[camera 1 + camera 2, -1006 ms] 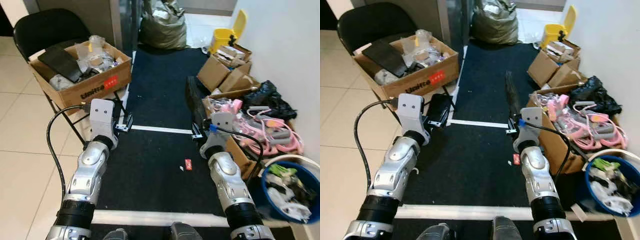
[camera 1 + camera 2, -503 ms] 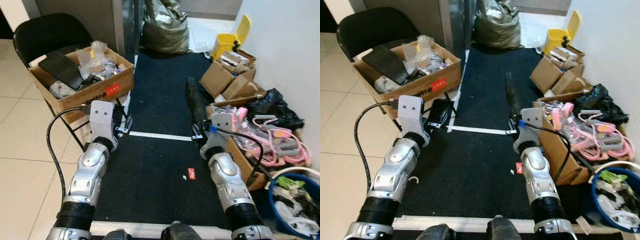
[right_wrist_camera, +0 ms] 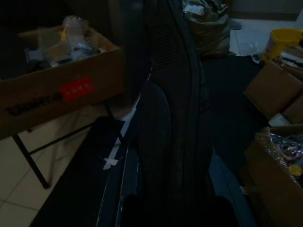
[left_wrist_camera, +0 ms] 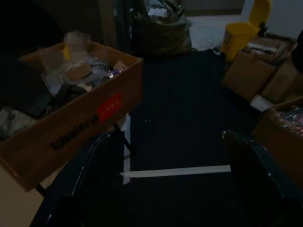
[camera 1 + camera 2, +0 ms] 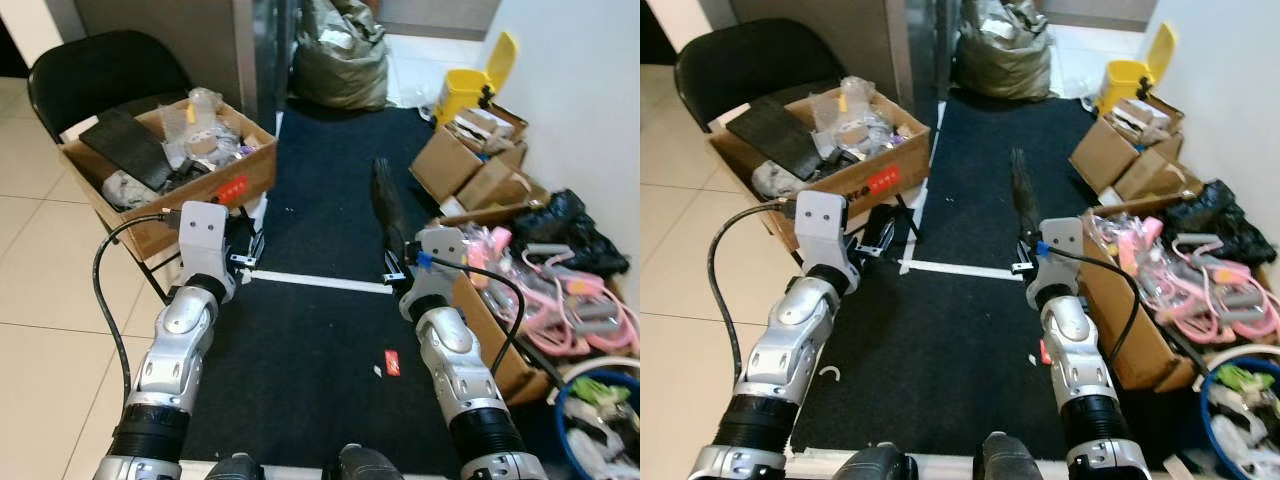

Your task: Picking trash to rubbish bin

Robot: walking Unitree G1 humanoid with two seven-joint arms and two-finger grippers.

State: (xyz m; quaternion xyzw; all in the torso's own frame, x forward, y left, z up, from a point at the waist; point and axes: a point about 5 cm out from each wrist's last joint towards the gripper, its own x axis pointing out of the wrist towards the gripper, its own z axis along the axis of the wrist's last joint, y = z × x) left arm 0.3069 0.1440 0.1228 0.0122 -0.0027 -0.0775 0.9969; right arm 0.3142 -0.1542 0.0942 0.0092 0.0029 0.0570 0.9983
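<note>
Dark carpet (image 5: 320, 330) runs down the middle of your view, crossed by a white tape line (image 5: 318, 282), with pale tile floor (image 5: 45, 300) on your left. The small red scrap of trash (image 5: 392, 361) lies on the carpet just left of your right forearm, apart from both grippers. The blue rubbish bin (image 5: 600, 425) sits at your far right, already holding litter.

Your left gripper (image 4: 165, 189) hovers above the tape line, its 2 fingers (image 4: 94, 170) spread wide and holding nothing. Your right gripper (image 3: 177, 142) is raised over the carpet with its fingers closed on a long dark object.

On your left, a cardboard box (image 5: 170, 160) full of odds and ends rests on a black folding chair (image 5: 100, 70). On your right, more boxes (image 5: 470, 170) line the wall, one spilling pink cords (image 5: 590, 310). Ahead stand a stuffed sack (image 5: 340, 50) and a yellow bin (image 5: 470, 85).
</note>
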